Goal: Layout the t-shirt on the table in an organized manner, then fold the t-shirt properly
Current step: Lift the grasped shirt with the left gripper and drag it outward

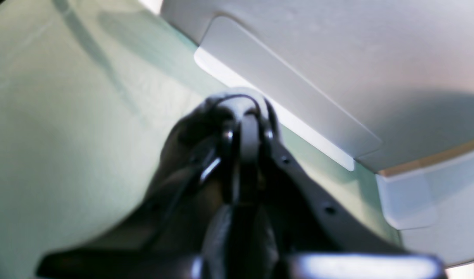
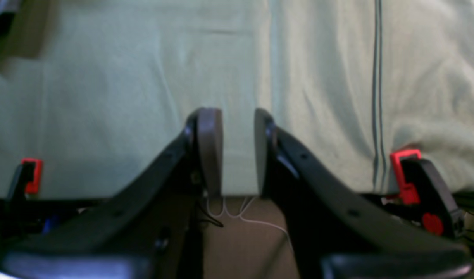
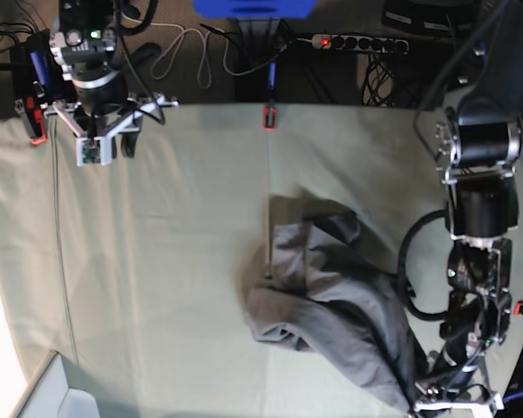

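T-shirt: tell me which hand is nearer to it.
Left. The left hand is shut on the t-shirt at its near edge; the right hand hangs open at the far table edge, well away from it.

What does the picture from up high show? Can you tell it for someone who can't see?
A dark grey t-shirt lies crumpled on a table covered in pale green cloth. One robot arm reaches down at the shirt's lower right corner, where the left gripper sits with jaws shut. The right gripper is far off at the top left, holding nothing.

Power strip (image 3: 359, 42), tangled cables (image 3: 185, 48)
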Motion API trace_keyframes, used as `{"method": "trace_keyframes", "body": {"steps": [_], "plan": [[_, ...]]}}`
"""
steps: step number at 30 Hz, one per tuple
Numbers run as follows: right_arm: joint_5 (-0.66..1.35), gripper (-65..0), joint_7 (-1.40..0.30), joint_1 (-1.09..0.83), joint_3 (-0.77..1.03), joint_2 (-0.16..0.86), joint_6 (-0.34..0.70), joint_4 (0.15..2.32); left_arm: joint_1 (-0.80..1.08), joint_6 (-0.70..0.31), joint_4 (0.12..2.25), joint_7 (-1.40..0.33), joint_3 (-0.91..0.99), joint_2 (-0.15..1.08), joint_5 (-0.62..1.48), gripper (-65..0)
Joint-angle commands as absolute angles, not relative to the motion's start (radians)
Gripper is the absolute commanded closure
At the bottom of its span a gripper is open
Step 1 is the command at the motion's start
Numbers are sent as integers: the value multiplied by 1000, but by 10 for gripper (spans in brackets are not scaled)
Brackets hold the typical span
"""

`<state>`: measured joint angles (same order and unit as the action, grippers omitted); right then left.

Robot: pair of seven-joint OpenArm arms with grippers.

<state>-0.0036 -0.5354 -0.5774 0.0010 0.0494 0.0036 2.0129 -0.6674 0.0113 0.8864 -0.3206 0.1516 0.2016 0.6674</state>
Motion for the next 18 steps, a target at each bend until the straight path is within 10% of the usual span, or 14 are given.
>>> {"method": "trace_keyframes", "body": {"steps": [1, 6, 13, 18], "plan": [[-5, -151, -515, -575, 1, 50, 5, 2029, -707, 4, 872, -285, 154, 209, 671, -5], [-5, -151, -515, -570, 1, 50, 5, 2029, -725, 2, 760, -272, 154, 213, 671, -49], [-5, -151, -515, -556, -15, 51, 5, 2029, -661, 1, 785, -275, 153, 216, 682, -384], [-5, -152, -515, -550, -28, 53, 5, 2028, -441, 2, 1033, -272, 157, 209, 682, -375]]}}
